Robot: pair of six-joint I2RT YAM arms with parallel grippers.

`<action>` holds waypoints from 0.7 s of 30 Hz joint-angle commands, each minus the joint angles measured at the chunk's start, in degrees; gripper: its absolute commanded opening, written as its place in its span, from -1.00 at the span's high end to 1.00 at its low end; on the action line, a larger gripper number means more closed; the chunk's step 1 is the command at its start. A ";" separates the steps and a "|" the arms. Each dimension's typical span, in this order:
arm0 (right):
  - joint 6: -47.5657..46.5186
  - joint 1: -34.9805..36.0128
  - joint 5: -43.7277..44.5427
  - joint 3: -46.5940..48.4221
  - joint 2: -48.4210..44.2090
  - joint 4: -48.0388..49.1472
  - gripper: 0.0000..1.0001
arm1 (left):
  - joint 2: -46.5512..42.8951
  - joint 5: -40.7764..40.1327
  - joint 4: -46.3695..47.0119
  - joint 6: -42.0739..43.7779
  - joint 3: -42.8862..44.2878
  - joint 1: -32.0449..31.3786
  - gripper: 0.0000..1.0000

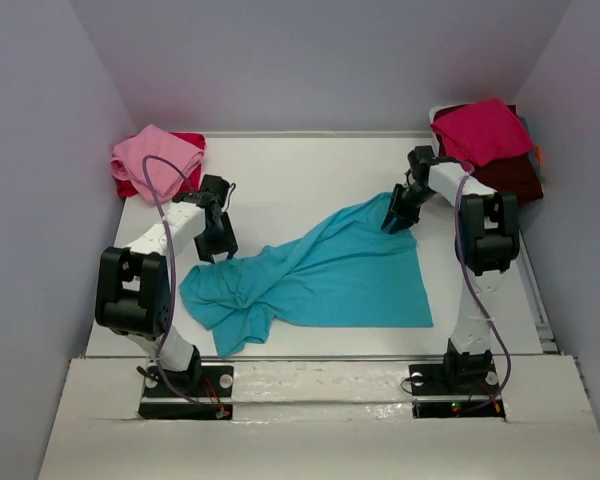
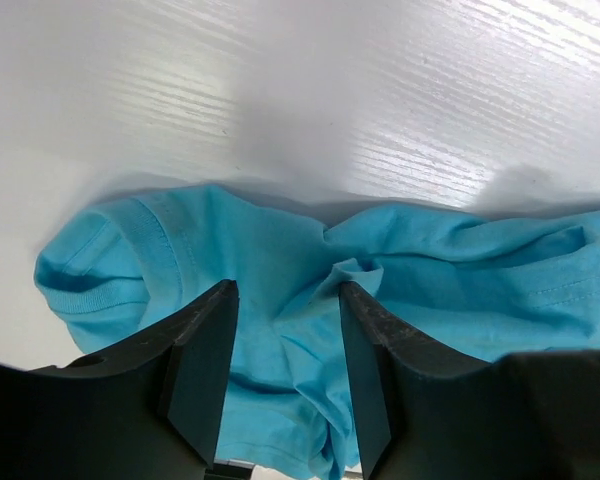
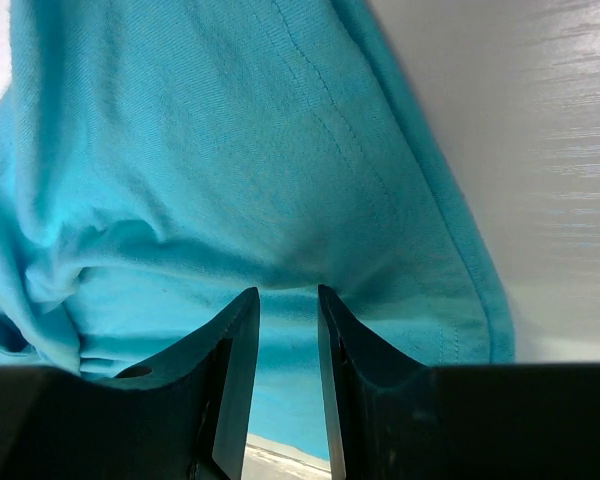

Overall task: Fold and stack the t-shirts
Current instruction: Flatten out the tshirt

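In the far left corner of the white desk (image 1: pixel 300 170) a pink t-shirt (image 1: pixel 155 152) lies crumpled on top of a red t-shirt (image 1: pixel 190 140). Nearer, the left gripper (image 1: pixel 218 243) hangs low over the bunched left end of the turquoise t-shirt (image 1: pixel 330 280). In its wrist view the left gripper (image 2: pixel 285 290) has its jaws apart, with a small raised fold of the turquoise t-shirt (image 2: pixel 230 240) between them and nothing pinched. The shirt sprawls across the middle of the desk, rumpled on the left and smoother towards the right, where its near edge lies flat. Its far right corner lies under the right gripper (image 1: pixel 397 222), which is not closed on it. The right wrist view shows the right gripper (image 3: pixel 288 292) with its jaws close together on the cloth of the turquoise t-shirt (image 3: pixel 230 150), which stretches away with its stitched hem in sight. In the far right corner a crimson t-shirt (image 1: pixel 480 128) sits on a dark maroon t-shirt (image 1: pixel 512 178).
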 commanded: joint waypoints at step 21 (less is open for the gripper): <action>-0.87 0.48 0.90 1.30 -1.84 -0.66 0.28 | 4.38 4.00 3.14 2.64 3.86 0.05 0.36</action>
